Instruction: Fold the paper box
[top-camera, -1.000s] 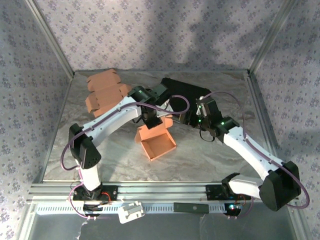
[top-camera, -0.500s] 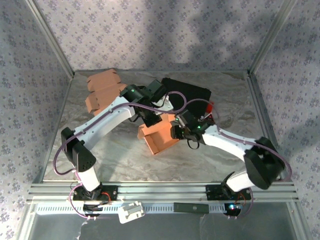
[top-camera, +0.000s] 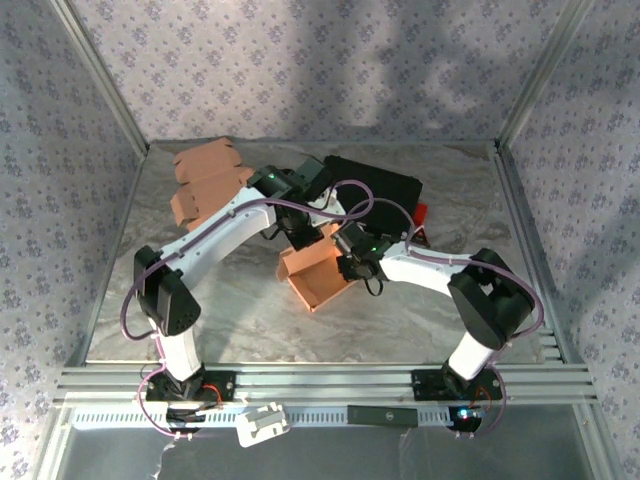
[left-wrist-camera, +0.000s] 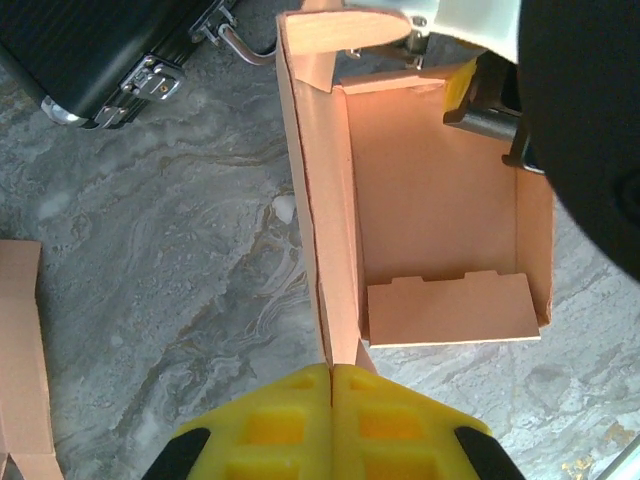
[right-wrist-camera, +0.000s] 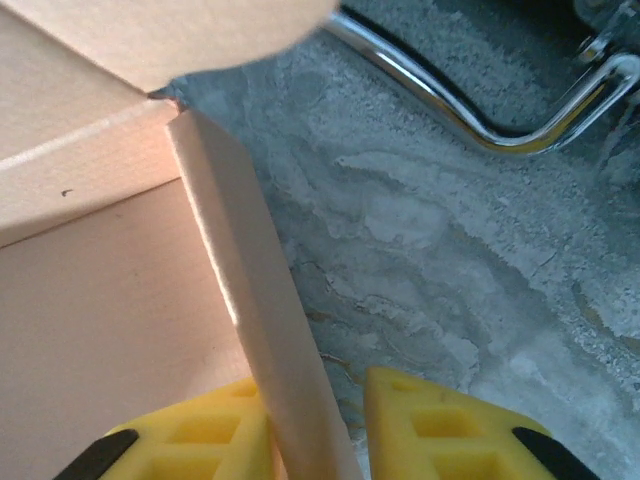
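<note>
On the marbled grey table (top-camera: 230, 310), the orange paper box (top-camera: 318, 283) is set open-topped at the centre, near a black case (top-camera: 375, 185); one side wall is pinched by the closed left gripper (left-wrist-camera: 331, 385); another wall is straddled by the right gripper (right-wrist-camera: 315, 420), jaws slightly apart.

A black case (top-camera: 375, 190) sits on the marbled table (top-camera: 230, 310), perhaps a red tag (top-camera: 421, 212) beside it.
</note>
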